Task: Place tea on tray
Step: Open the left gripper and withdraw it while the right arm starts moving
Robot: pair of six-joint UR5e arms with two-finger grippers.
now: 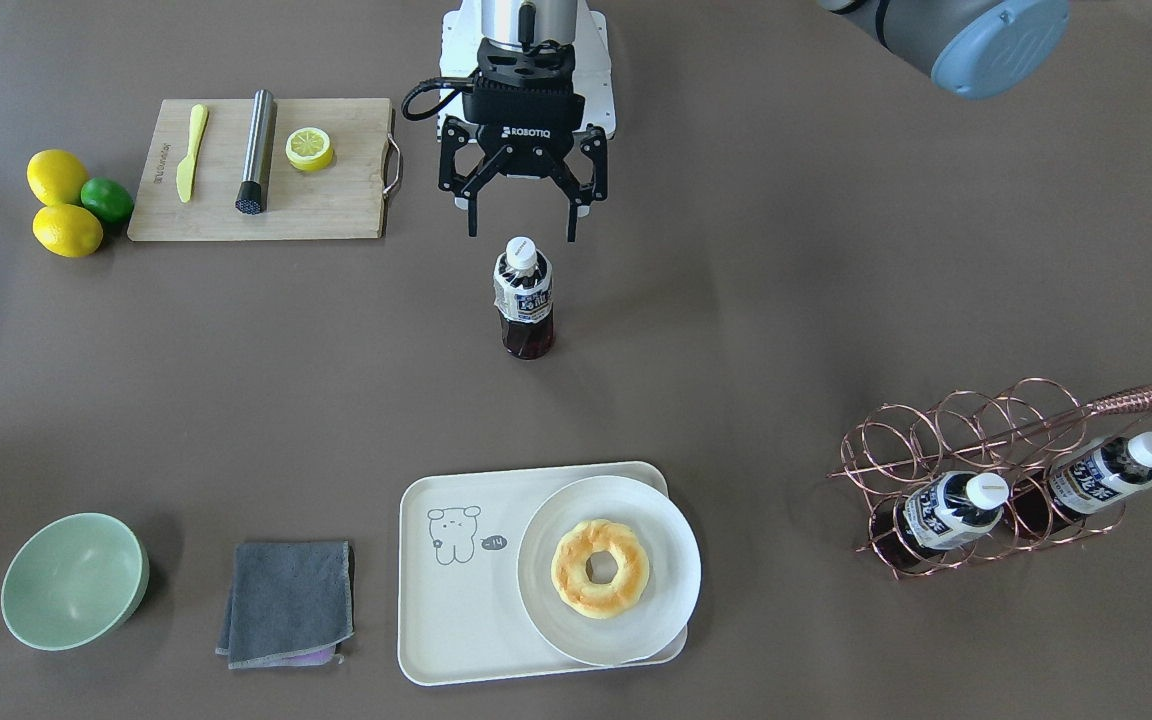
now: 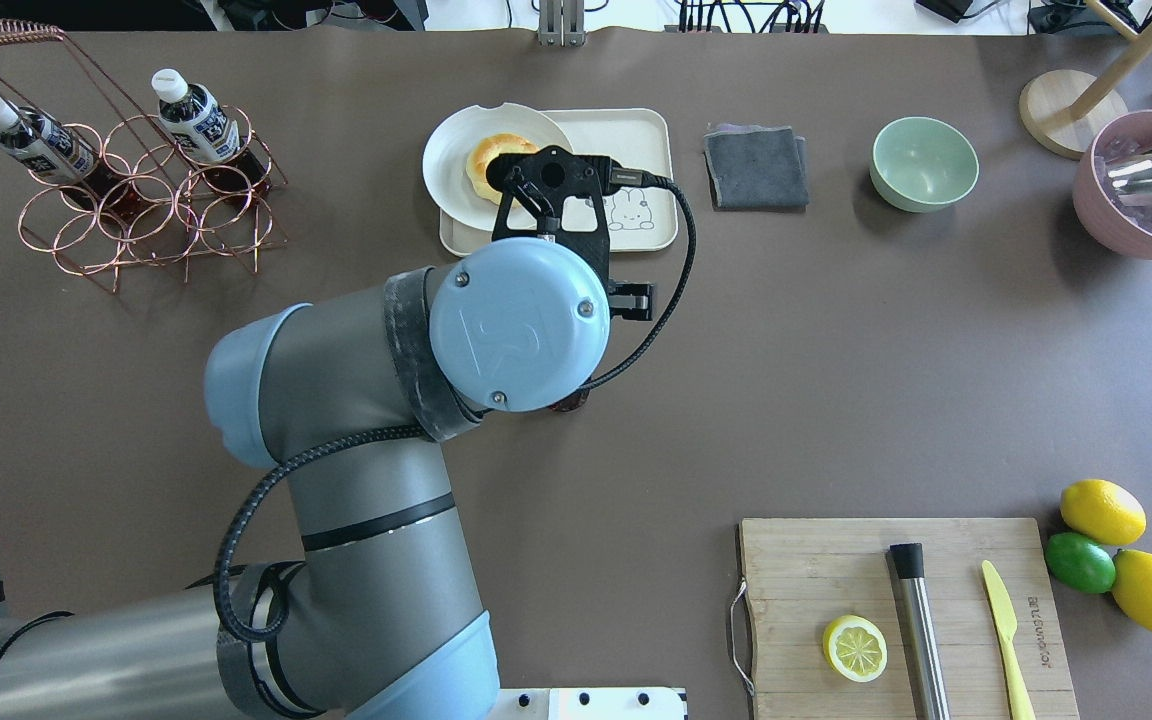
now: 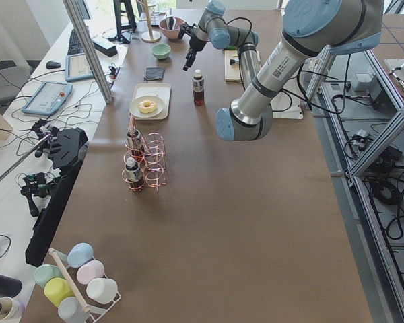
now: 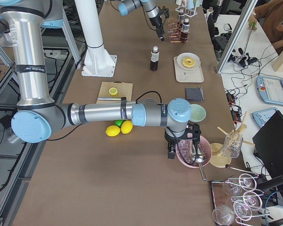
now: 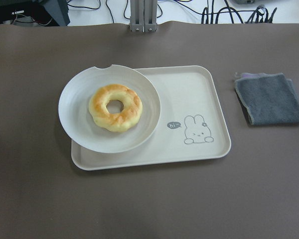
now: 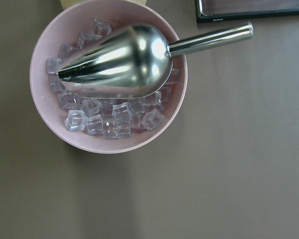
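L gripper (image 1: 522,230) hangs w/ fingers (image 1: 572,215) spread wide, gripping nothing. Tea (image 1: 524,300) stands upright on the table just past the fingertips in the front view. Its cap lines up w/ the gap btwn them, untouched. Well beyond the tea from the fingers lies the tray (image 1: 446,610), flat, apart from the tea. A round plate (image 1: 671,590) w/ a donut (image 1: 600,568) covers the tray's half on the robot's left; the bear drawing is on the bare half. Just beside the tray on the other side is a grey cloth (image 1: 286,603), then a green bowl (image 1: 74,580). Far to the fingers' left is a copper wire rack (image 1: 1131,401). R gripper (image 4: 181,143) is over a pink bowl (image 6: 45,114) of ice w/ a metal scoop (image 6: 119,59). Its fingers are apart.
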